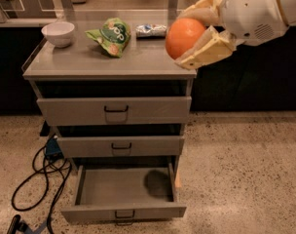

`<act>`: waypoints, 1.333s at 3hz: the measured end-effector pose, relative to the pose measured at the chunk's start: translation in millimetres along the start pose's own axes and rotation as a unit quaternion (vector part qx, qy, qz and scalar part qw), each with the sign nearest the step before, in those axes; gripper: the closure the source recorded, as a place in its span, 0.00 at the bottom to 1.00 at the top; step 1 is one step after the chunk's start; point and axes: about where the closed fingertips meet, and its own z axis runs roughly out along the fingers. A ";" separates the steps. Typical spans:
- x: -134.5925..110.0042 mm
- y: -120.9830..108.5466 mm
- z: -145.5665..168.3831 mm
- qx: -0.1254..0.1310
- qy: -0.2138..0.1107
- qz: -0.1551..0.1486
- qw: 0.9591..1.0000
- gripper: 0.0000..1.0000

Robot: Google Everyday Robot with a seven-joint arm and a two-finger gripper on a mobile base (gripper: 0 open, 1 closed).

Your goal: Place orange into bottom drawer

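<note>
While the claw (183, 39) grips the orange (186, 35) by the right edge of the surface (89, 62), the carrying step seems in hand; next it must lower into the open bottom drawer (120, 211)

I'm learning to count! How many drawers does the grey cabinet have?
3: top drawer under the tabletop, middle drawer below it, bottom drawer pulled out furthest. None seem hidden. The gripper, jaws shut on the orange, hovers at the tabletop's right edge.
</note>
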 end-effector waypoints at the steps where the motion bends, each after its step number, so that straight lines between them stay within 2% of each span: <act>1: 1.1 24.3 16.7 -0.013 0.011 -0.006 1.000 1.00; 2: 14.9 69.4 58.4 -0.025 -0.026 0.019 0.999 1.00; 3: 35.1 118.2 110.2 -0.031 -0.116 0.111 0.987 1.00; 4: 72.9 167.7 176.3 -0.065 -0.177 0.231 0.955 1.00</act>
